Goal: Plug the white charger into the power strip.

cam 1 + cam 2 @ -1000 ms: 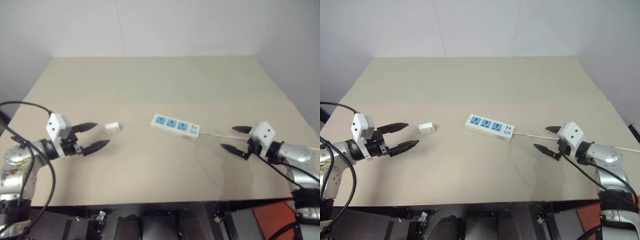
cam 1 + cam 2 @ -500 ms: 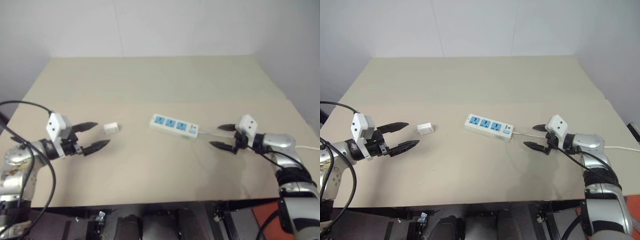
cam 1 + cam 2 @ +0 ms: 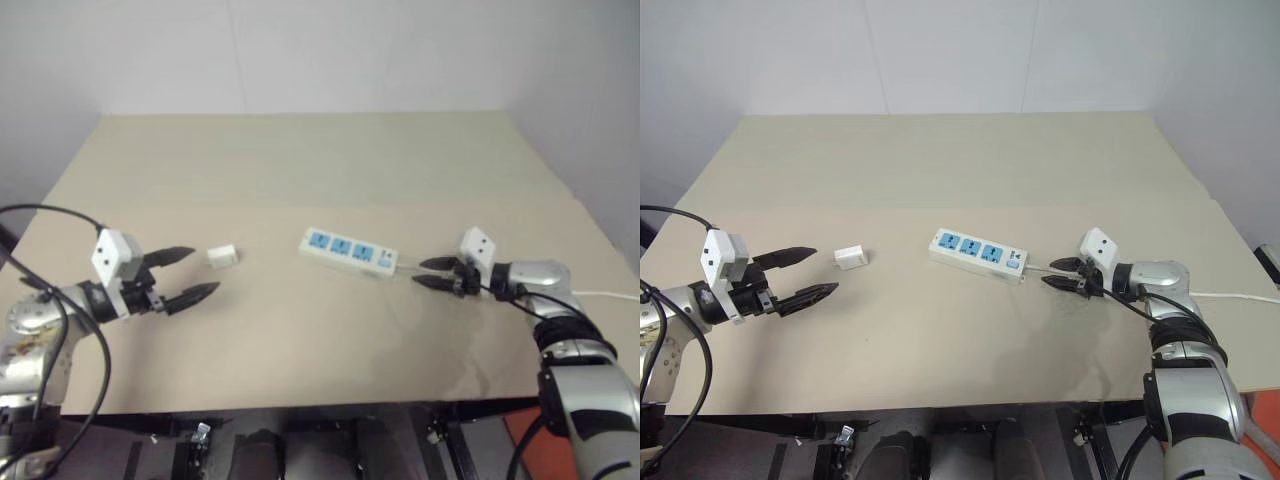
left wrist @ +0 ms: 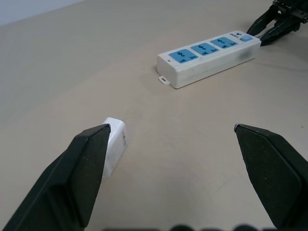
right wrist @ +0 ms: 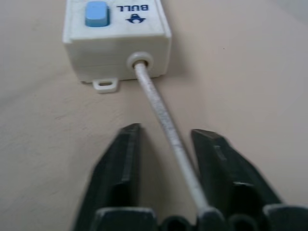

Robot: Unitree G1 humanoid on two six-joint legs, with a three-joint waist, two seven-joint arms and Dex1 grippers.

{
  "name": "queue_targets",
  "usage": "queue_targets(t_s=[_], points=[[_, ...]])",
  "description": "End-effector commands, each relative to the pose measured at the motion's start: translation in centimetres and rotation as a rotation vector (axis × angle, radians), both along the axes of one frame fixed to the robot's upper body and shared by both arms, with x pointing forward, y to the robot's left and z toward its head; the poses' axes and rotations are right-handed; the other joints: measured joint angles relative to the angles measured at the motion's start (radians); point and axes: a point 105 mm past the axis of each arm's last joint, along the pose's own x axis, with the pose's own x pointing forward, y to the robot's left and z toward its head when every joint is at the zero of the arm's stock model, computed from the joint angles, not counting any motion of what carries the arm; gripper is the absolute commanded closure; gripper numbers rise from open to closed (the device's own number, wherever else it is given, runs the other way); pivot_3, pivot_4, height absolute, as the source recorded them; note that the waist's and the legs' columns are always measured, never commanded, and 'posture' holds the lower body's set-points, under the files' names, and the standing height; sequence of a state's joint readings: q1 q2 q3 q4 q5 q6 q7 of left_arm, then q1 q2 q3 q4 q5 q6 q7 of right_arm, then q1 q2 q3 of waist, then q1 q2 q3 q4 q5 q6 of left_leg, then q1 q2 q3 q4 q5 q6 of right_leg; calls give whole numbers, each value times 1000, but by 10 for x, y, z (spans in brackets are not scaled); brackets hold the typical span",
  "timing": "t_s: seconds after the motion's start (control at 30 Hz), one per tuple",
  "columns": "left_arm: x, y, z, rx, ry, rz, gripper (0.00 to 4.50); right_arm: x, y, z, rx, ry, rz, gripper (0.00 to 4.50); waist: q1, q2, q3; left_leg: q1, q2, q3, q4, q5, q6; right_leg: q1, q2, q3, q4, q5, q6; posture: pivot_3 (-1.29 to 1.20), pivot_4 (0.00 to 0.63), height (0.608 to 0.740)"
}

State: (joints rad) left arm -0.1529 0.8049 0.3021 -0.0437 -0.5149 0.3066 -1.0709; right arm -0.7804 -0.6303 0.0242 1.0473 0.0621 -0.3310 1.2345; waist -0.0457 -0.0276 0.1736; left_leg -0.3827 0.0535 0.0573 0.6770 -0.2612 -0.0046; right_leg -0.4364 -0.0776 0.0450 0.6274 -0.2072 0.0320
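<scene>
Item: power strip. White bar with three blue socket faces, lying flat mid-surface, switch end toward the robot's right, thin white cord trailing off that end.

Item: white charger. Small block, flat on the surface, well apart from the strip on its left side, not plugged in.

Item: left claw. Fingers spread wide, empty, near the charger and pointing toward it; in the left wrist view the charger sits just beside one fingertip.

Item: right claw. Fingers narrowed around the cord just behind the strip's switch end; the cord runs between them, but whether they actually pinch it I cannot tell.

Risks: a hold on the thin cord instead of the body may let the strip swivel or slide when the plug is pressed in. A tug could drag the strip off line. The left claw, closing off-centre, could nudge the light charger away.
</scene>
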Motion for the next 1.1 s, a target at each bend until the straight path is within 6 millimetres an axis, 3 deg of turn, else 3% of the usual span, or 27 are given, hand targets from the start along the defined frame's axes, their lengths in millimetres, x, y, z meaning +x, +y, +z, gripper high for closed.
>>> queue_targets(t_s=[0.03, 0.1, 0.27, 0.37, 0.6, 0.83, 0.93, 1.03, 1.1], points=[[-3, 2, 14, 3, -52, 2, 0, -7, 3, 12, 11, -66, 61, 3994, 0, 0, 0, 0, 0, 0, 0, 0, 0, 0, 0, 0, 0, 0, 0, 0, 150, 740], [-3, 2, 14, 4, -53, 3, 0, -15, 5, 14, 19, -98, 95, 4491, 1, 0, 0, 0, 0, 0, 0, 0, 0, 0, 0, 0, 0, 0, 0, 0, 150, 740], [-1, 3, 13, 4, -49, 4, 0, -46, 8, 24, 57, -163, 114, 4491, 7, 0, 0, -1, 0, -1, 0, 0, 0, 0, 0, -1, 0, 0, 0, 0, 150, 740], [2, 1, 14, 5, -47, -9, 0, -66, 5, 17, 50, -154, 105, 4491, 9, 0, 0, -1, 0, -1, 1, 0, 0, 0, 0, -1, 1, 0, 0, 0, 150, 740], [12, -6, 16, 6, -51, -54, 0, -72, 3, 5, 67, -177, -42, 4491, 3, -2, -1, 0, -1, -1, 1, 0, 0, 0, 0, -1, 1, 0, 0, 0, 150, 740], [12, -6, 16, 7, -50, -66, 0, -88, 9, 18, 274, -182, -83, 2195, 6, -2, -1, 0, -1, -2, 1, 0, 0, 0, 0, -1, 1, 0, 0, 0, 150, 740], [10, -5, 16, 8, -49, -68, 0, -90, 20, 29, 361, -216, -64, 1195, 6, -3, -2, 0, -1, -2, 1, 0, 0, 0, 0, -1, 1, 0, 0, 0, 150, 740], [11, -5, 16, 8, -51, -66, 0, -86, 31, 26, 381, -213, -56, 193, 6, -3, -2, 0, 0, -2, 1, 0, 0, 0, 0, -1, 1, 0, 0, 0, 150, 740], [10, -5, 16, 8, -53, -68, 0, -84, 37, 23, 381, -206, -45, 60, 6, -4, -2, 0, -1, -2, 1, 0, 0, 0, 0, -1, 1, 0, 0, 0, 150, 740]])
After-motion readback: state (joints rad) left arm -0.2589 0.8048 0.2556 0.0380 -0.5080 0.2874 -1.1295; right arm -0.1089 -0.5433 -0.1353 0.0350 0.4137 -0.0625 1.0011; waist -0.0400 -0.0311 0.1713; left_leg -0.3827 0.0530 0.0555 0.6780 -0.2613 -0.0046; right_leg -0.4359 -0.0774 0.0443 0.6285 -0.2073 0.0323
